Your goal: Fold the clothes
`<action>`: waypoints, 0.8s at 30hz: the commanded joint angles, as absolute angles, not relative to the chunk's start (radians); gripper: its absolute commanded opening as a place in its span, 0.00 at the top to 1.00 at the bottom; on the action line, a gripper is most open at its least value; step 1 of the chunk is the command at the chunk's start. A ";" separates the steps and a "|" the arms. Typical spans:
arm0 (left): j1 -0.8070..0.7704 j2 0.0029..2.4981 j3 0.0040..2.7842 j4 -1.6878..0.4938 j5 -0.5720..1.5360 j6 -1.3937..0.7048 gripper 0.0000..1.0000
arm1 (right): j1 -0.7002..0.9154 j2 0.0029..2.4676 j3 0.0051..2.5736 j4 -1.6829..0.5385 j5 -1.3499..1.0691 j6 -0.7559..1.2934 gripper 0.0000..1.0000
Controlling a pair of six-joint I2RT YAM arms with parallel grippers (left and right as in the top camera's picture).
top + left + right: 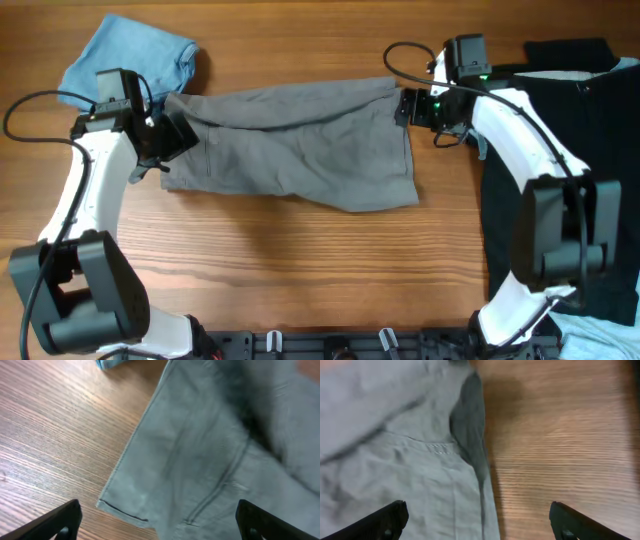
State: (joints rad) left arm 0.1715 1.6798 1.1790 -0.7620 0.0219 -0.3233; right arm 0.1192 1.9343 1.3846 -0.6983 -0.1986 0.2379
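The grey shorts (290,145) lie spread flat across the middle of the wooden table. My left gripper (178,135) is open over their left end, where a hem corner and seam show in the left wrist view (200,460). My right gripper (405,107) is open over their upper right corner, where the right edge shows in the right wrist view (420,475). Neither gripper holds any cloth. A light-blue garment (130,55) lies crumpled at the far left. A black garment (580,150) lies at the right.
Bare wooden table (300,270) runs in front of the shorts. A light-blue cloth (600,335) shows at the bottom right corner. Both arms reach in from the front edge, with cables looping near each wrist.
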 commanded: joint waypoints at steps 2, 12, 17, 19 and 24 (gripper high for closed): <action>0.176 1.783 1.131 -0.753 0.000 -0.248 0.09 | 0.128 2.062 1.354 -0.685 -0.286 0.183 0.07; 0.176 1.895 1.131 -0.781 0.059 -0.186 0.85 | 0.119 2.111 1.357 -0.632 -0.376 0.132 0.96; 0.177 1.885 1.152 -0.841 0.058 -0.161 0.96 | 0.056 2.075 1.422 -0.715 -0.092 0.220 0.96; 0.177 1.883 1.184 -0.896 0.054 -0.159 0.96 | 0.013 2.041 1.470 -0.756 0.004 0.212 0.95; 0.176 1.883 1.250 -0.986 0.055 -0.138 0.96 | -0.051 1.960 1.530 -0.788 -0.059 0.099 0.83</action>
